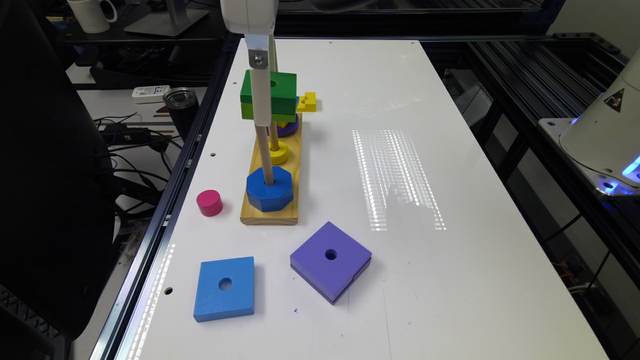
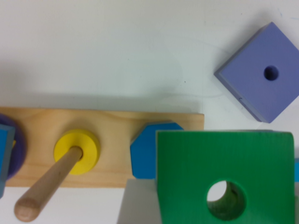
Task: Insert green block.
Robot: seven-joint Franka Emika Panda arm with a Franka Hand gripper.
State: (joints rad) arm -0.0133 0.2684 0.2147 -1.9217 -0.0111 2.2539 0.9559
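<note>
1. The green block (image 2: 226,175) sits closest to the wrist camera, its round hole showing no peg top inside it.
2. In the exterior view the green block (image 1: 272,95) is held up in the air, in the gripper, well above the base (image 1: 272,200).
3. The fingers (image 1: 262,107) come down in front of the block's near face; they are clenched on it.
4. On the front peg, a blue octagon (image 1: 270,189) rests on the base, partly covered by the block in the wrist view (image 2: 145,156).
5. The next peg (image 2: 46,189) carries a yellow ring (image 2: 77,151) at its foot; a purple ring (image 1: 290,127) lies farther back on the base.
6. A small yellow piece (image 1: 307,101) sits behind the green block.
7. On the white counter (image 1: 425,150), a pink cylinder (image 1: 209,202) stands just beside the base, towards the exterior view's left.
8. Nearer the exterior camera lie a blue square (image 1: 225,288) and a purple square (image 1: 330,260), apart from each other and from the base.
</note>
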